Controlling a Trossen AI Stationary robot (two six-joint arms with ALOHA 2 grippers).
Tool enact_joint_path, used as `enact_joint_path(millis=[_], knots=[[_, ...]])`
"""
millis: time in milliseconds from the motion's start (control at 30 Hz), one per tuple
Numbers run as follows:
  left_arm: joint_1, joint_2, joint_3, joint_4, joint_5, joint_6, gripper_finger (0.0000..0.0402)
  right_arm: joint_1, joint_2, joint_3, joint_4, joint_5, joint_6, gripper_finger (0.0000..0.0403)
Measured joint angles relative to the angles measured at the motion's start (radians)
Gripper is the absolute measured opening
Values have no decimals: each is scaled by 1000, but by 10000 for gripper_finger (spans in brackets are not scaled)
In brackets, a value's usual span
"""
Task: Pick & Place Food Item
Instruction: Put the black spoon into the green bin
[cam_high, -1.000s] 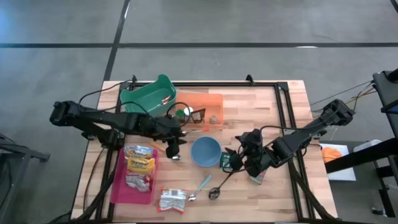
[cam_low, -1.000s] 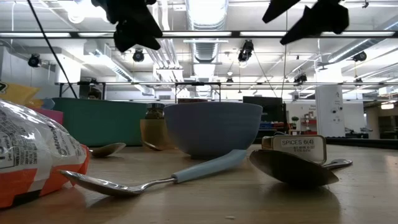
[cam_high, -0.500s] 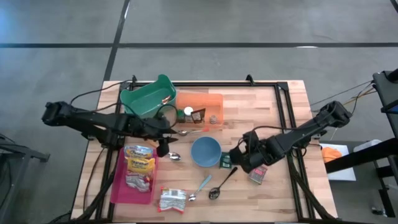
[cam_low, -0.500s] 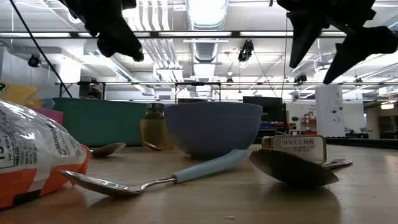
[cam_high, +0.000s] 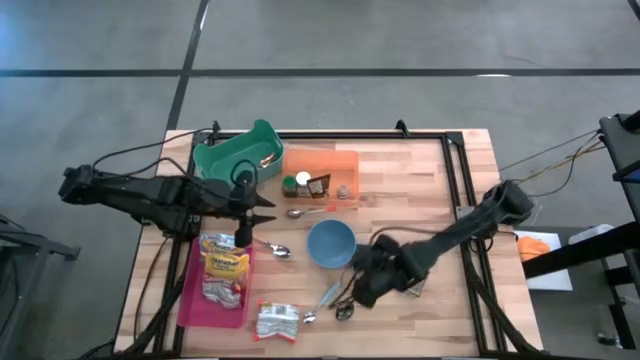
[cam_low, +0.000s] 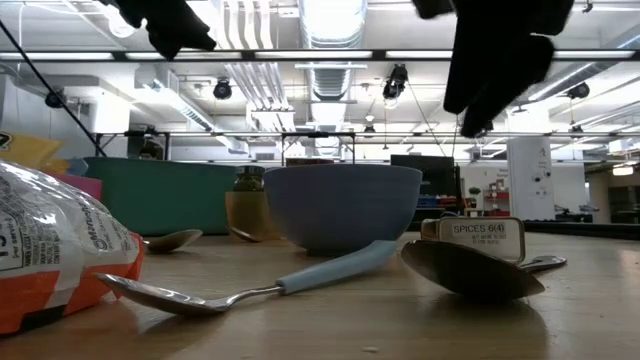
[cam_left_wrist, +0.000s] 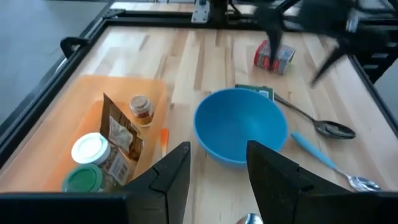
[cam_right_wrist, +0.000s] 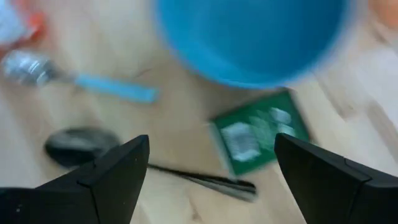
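Observation:
My right gripper (cam_high: 357, 288) hangs open above the table, just right of the blue bowl (cam_high: 330, 243). Its wrist view looks down on a small green spice box (cam_right_wrist: 258, 140) and a dark spoon (cam_right_wrist: 81, 146), both lying flat on the wood between its spread fingers (cam_right_wrist: 118, 168). A red and white food packet (cam_left_wrist: 273, 56) lies to the left of them. My left gripper (cam_high: 266, 208) is open and holds nothing, raised over the table's left half beside the orange tray (cam_high: 345, 165). More food packets (cam_high: 225, 265) lie in the pink tray (cam_high: 190, 300), and one packet (cam_high: 275, 320) lies near the front edge.
A green bin (cam_high: 240, 160) stands at the far left. The orange tray holds small jars (cam_left_wrist: 90, 149) and a brown pouch. A blue-handled spoon (cam_high: 325, 298) and a metal spoon (cam_high: 280, 250) lie near the bowl. Black frame rails (cam_high: 460, 190) run along the table's right side.
My left gripper has drawn back toward the table's left edge, away from the bowl, rising a little and rolling. My right gripper has swung toward the left and the near edge, tipped downward and sunk over the green box and dark spoon. Neither has changed its opening.

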Motion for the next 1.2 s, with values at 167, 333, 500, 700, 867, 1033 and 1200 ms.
enact_joint_path(millis=[167, 333, 500, 700, 867, 1033, 1200], knots=[[1, -20, 0, 2, 0, 0, 159, 28, 168, 183, -5, -56, -222, 343], [2, -31, 0, 3, -13, 0, 159, 42, 339, 393, -167, -80, -357, 343], [2, -49, 0, 3, -64, -2, 159, 48, 489, 597, -468, -82, -404, 343], [2, -45, -8, 3, -67, -11, 159, 46, 579, 726, -579, -81, -475, 343], [2, -39, -22, 5, -67, -34, 159, 48, 595, 756, -567, -145, -510, 343], [2, -39, -28, -2, -67, -56, 159, 48, 593, 748, -563, -171, -527, 343], [2, -39, -28, -7, -67, -60, 159, 48, 591, 704, -520, -190, -560, 343]])
